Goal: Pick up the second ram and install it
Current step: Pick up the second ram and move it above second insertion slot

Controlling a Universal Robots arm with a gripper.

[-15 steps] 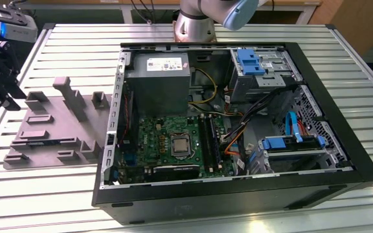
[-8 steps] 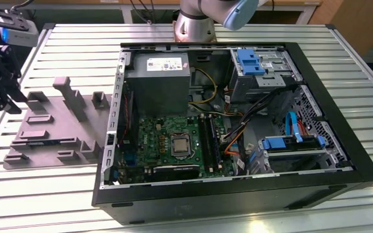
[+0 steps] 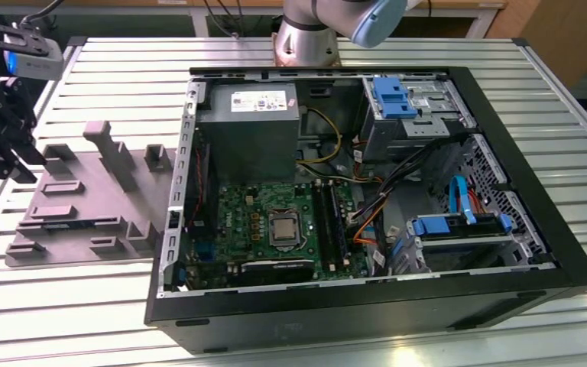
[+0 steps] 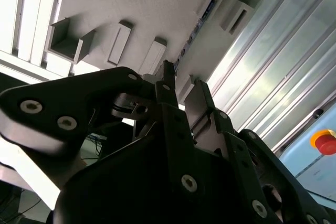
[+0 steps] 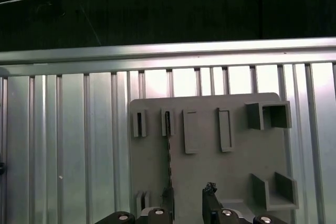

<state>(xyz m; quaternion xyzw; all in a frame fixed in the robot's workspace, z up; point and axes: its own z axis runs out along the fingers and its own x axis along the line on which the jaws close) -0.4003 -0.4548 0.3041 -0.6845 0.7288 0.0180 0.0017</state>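
**Second ram** [image 5: 169, 156]: in the first wrist view you see it edge-on, a long thin dark line. It stands upright in the grey tray [image 5: 231, 166], running from a slotted block at the far end toward the hand. In the second wrist view the second ram [image 4: 192, 34] is a narrow dark strip with a bluish tint. There it sits between two raised holders on the tray [image 4: 157, 3].

**Hand** [image 5: 188, 192]: released. Its two black fingers [image 5: 209, 195] stand apart, bare tray shows in the gap, and nothing is between them. It hangs over the tray with one finger roughly in line with the ram's near end. You cannot tell whether that finger touches the ram. The second wrist view shows the hand [image 4: 185, 80] from behind, with its fingers parted and pointing at the tray.

**Exterior view**: here you get the wider layout. The hand [image 3: 13, 145] is at the exterior view's left, over the tray [image 3: 79, 172]. An open computer case [image 3: 375, 306] lies just beside the tray on the exterior view's right, with a green motherboard [image 3: 263, 214] inside. Both rest on the slatted metal surface [image 3: 89, 306].

**Second wrist view, extra**: a red button [image 4: 325, 142] sits beyond the surface [image 4: 273, 66].
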